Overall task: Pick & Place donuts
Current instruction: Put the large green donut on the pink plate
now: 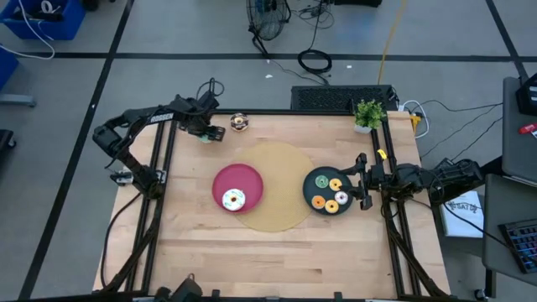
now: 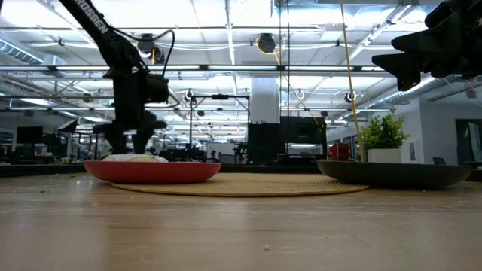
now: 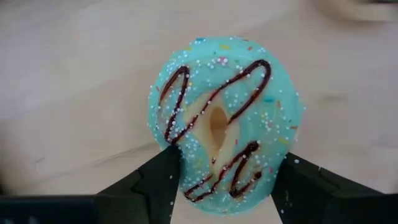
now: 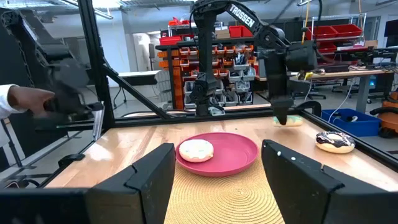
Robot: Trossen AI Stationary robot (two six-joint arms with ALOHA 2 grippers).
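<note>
A teal donut [image 3: 224, 124] (chocolate squiggles, sprinkles) is clamped in the left tool [image 3: 227, 186], at eleven o'clock on the wooden worktop [image 1: 201, 243]. The right tool [image 4: 214, 180], released, is poised at three o'clock.

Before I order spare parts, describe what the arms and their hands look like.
Both arms are dark, nearly black, jointed tubes with thin black cables looped along them. The left arm carries white TROSSEN lettering. Each ends in a hand with two flat, wedge-shaped black fingers; the left hand looks the same as the right hand.
</note>
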